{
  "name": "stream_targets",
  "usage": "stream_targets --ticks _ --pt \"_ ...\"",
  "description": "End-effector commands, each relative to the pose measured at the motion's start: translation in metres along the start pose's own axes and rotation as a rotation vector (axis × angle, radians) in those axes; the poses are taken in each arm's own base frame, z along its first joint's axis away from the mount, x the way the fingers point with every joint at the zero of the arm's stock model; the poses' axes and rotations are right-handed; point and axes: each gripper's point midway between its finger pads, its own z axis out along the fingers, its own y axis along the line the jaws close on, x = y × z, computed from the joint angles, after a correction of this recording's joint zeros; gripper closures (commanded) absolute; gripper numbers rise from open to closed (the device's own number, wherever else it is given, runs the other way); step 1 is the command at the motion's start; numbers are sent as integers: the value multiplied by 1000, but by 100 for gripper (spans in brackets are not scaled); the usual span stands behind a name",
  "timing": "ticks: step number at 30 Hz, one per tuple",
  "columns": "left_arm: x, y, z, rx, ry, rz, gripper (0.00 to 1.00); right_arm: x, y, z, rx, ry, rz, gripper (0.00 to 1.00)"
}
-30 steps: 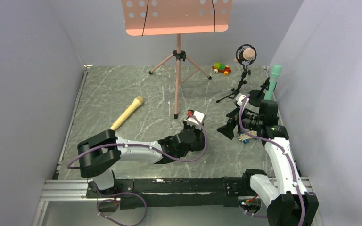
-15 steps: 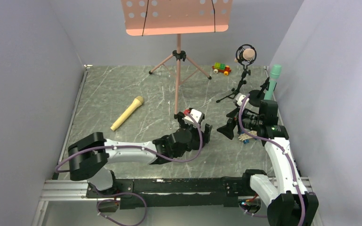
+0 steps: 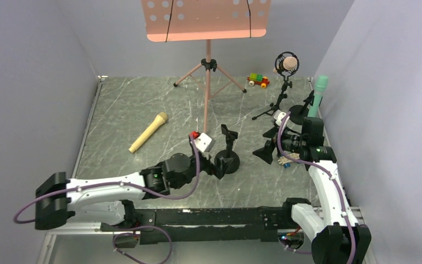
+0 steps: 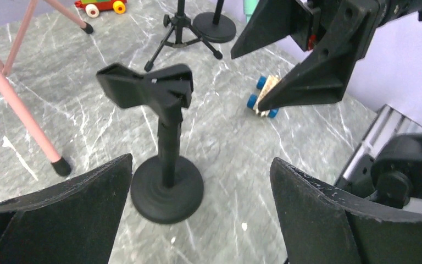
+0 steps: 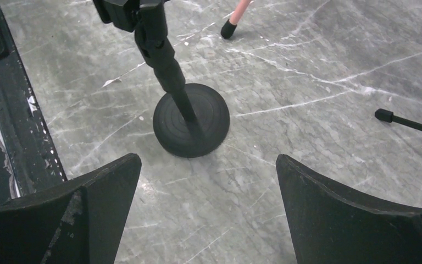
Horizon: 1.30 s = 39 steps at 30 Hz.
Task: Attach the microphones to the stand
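A short black stand (image 3: 228,152) with an empty clip on top stands upright on its round base at mid-table, also in the left wrist view (image 4: 166,144) and the right wrist view (image 5: 191,124). My left gripper (image 3: 213,165) (image 4: 200,159) is open just near-left of the stand, not touching it. My right gripper (image 3: 264,144) (image 5: 209,159) is open to the stand's right, holding nothing. The pale yellow microphone (image 3: 148,132) lies flat at the left. The salmon pink microphone (image 3: 287,64) sits in a tripod mount at the back. The teal green microphone (image 3: 319,91) stands upright at the right wall.
A pink music stand (image 3: 206,21) on tripod legs stands at the back centre, one foot (image 4: 61,165) close to the black stand. A coloured brick car (image 3: 257,80) sits at the back and a small car (image 4: 264,97) under my right gripper. Grey walls close both sides.
My left gripper has opened, let go of the black stand and drawn back to the near left. The stand now stands free. The right arm has not moved.
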Motion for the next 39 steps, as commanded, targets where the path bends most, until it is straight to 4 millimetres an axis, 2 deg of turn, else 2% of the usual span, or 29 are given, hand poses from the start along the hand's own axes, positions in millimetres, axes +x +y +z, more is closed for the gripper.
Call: stream_targets --ticks 1,6,8,14,16,18,23,26,31,36,39 --pt "-9 19 -30 45 24 -11 1 -4 19 1 -98 -55 -79 0" --pt "-24 90 -58 -13 -17 -165 1 1 28 3 -149 -76 -104 0" --pt "-32 112 -70 -48 -38 -167 1 3 27 4 -151 -72 -104 0" --pt "-60 143 -101 -126 21 -4 1 6 28 4 -151 -65 -109 0" --pt "-58 155 -110 -178 85 80 1 2 28 2 -145 -52 -113 0" --pt "-47 166 -117 -221 150 143 1 -2 29 -2 -137 -19 -132 0" --pt "-15 178 -119 -236 183 209 1 -19 33 -13 -104 28 -136 0" --pt "-20 177 -123 -233 196 234 1 -27 45 -9 -131 21 -140 0" --pt "-15 182 -128 -268 224 223 1 -39 50 -3 -151 31 -103 0" --pt "-17 186 -136 -302 208 231 1 -46 43 0 -124 59 -65 0" --pt "-20 186 -137 -302 191 235 1 -53 33 2 -69 73 -36 0"
